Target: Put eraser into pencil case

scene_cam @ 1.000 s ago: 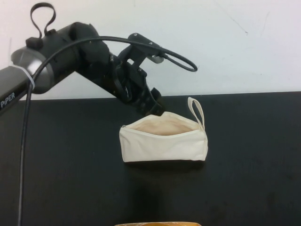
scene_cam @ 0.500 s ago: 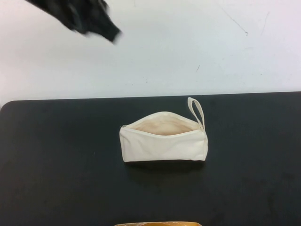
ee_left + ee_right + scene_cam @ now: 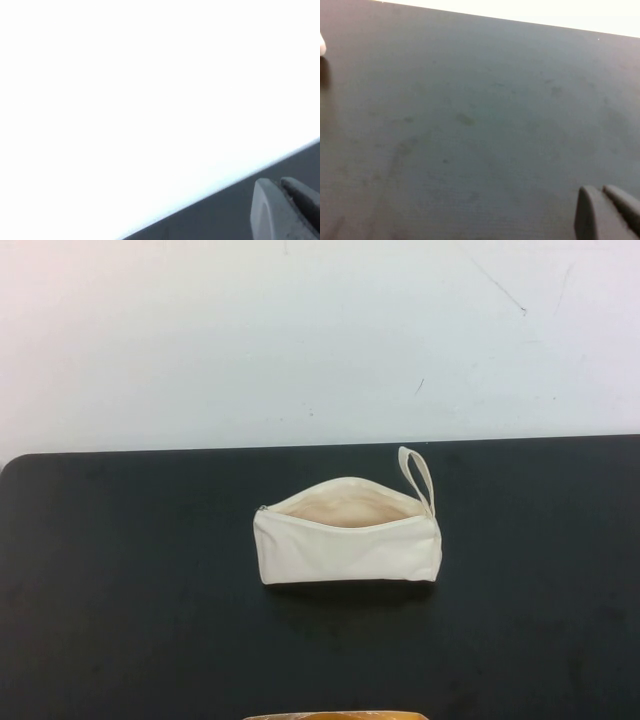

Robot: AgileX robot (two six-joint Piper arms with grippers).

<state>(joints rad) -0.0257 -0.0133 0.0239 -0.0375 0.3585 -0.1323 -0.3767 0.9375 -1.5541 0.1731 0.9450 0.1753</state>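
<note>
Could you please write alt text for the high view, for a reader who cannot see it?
A cream-white pencil case lies unzipped on a black table, beige lining showing, wrist loop at its right end. No eraser or arm is visible; a white wall stands behind.

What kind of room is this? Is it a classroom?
Probably a robot test bench, not certainly a classroom. A black table stands against a plain white wall, holding an open pencil case and an orange-brown object at the near edge. The left gripper and right gripper show only in wrist views.

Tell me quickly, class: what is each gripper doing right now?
Left gripper: shut, empty, off the high view, facing the table edge.
Right gripper: shut, empty, low over the bare table.
</note>
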